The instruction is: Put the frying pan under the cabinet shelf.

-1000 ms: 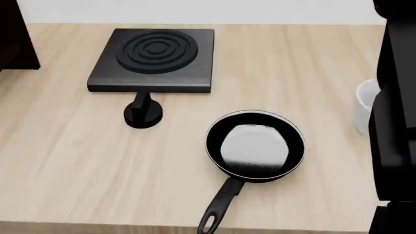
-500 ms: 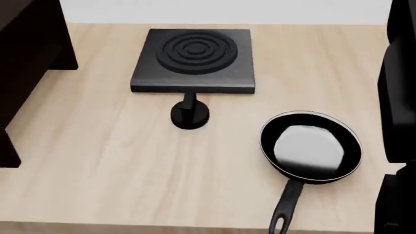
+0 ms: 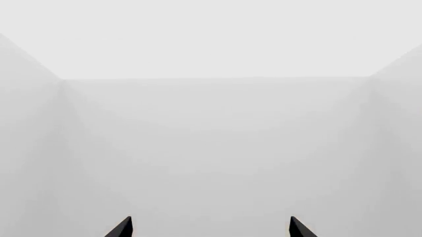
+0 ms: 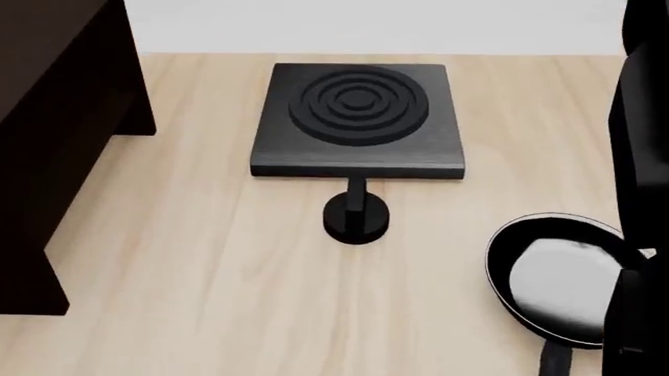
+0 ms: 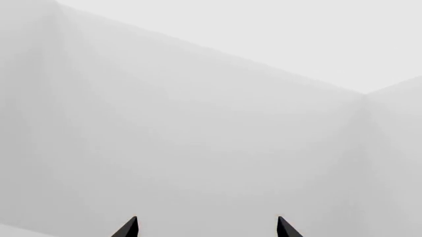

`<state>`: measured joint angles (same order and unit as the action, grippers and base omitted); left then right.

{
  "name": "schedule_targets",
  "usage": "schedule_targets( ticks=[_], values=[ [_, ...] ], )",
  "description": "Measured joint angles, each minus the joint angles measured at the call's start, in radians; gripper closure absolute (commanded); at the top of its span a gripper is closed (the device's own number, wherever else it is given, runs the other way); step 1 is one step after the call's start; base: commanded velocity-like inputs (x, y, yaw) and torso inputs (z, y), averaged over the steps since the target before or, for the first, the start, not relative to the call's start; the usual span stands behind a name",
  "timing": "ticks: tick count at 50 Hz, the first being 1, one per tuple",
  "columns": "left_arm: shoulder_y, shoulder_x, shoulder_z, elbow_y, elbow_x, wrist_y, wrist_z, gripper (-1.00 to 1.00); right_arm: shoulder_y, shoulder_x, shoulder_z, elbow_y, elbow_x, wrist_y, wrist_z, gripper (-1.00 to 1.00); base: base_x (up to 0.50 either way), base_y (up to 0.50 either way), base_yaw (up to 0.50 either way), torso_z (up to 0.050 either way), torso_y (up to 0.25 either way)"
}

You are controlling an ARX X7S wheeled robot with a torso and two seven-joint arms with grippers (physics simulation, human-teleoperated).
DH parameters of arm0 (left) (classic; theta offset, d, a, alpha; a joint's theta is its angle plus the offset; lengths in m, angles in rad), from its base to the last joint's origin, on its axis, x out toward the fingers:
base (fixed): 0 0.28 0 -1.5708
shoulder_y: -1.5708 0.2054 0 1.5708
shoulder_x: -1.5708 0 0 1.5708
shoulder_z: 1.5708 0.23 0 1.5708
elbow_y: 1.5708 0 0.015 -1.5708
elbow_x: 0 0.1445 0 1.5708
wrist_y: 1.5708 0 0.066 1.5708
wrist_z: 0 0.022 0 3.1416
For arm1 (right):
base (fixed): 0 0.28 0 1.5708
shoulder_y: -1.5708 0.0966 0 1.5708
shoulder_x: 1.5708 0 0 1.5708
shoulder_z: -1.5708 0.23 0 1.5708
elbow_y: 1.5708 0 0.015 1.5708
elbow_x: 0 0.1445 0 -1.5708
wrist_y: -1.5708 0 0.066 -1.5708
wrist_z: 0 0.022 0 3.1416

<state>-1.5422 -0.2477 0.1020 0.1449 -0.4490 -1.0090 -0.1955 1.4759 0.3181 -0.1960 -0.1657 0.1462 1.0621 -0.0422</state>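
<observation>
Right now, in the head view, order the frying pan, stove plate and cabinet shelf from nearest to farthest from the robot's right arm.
1. Frying pan: lower right, partly hidden behind the right arm.
2. Stove plate: centre, towards the back.
3. Cabinet shelf: far left.

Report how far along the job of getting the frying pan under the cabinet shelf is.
Nothing is done yet: the frying pan sits on the table at the right, well away from the cabinet shelf at the left. Nothing is in hand: the left gripper and right gripper are open and face only blank wall. Gripping, carrying and placing the pan all remain.
</observation>
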Motion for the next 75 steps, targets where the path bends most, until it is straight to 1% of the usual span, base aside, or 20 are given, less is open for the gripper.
schedule_targets(
  ticks=[9,23,38,50,55,62,69,75],
  values=[
    [-0.008,0.001,0.0,0.005,-0.008,-0.003,-0.003,-1.0,0.0,0.004,-0.002,0.003,-0.002,0.0,0.003,-1.0,0.43,0.12,0.0,0.0,0.0],
    [-0.034,-0.001,-0.006,0.015,-0.017,-0.014,-0.013,-1.0,0.003,0.005,-0.01,0.001,0.0,0.002,0.006,-1.0,0.39,0.44,0.0,0.0,0.0],
    [-0.07,-0.002,-0.011,0.022,-0.029,-0.039,-0.026,-1.0,0.023,0.007,-0.011,0.007,0.004,0.017,0.01,-1.0,0.0,0.0,0.0,0.0,0.001],
    [-0.087,-0.004,-0.014,0.015,-0.036,-0.04,-0.028,-1.0,0.122,0.047,-0.048,0.068,0.012,0.149,-0.029,-1.0,0.0,0.0,0.0,0.0,0.0],
    [-0.098,-0.002,-0.016,0.01,-0.038,-0.038,-0.029,-1.0,0.203,0.059,-0.054,0.19,0.02,0.181,-0.062,-1.0,0.0,0.0,0.0,0.0,0.0],
    [-0.107,0.002,-0.019,0.004,-0.042,-0.032,-0.031,-1.0,0.343,0.064,-0.1,0.456,0.002,0.161,-0.111,-1.0,0.0,0.0,0.0,0.0,0.0],
    [-0.108,0.003,-0.021,-0.001,-0.045,-0.025,-0.032,-1.0,0.48,0.062,-0.204,0.73,-0.023,0.179,-0.195,-1.0,0.0,0.0,0.0,0.0,0.0],
    [-0.106,0.003,-0.023,-0.004,-0.048,-0.02,-0.034,-1.0,0.615,0.027,-0.306,1.023,-0.053,0.191,-0.285,-1.0,0.0,0.0,0.0,0.0,0.0]
  ],
)
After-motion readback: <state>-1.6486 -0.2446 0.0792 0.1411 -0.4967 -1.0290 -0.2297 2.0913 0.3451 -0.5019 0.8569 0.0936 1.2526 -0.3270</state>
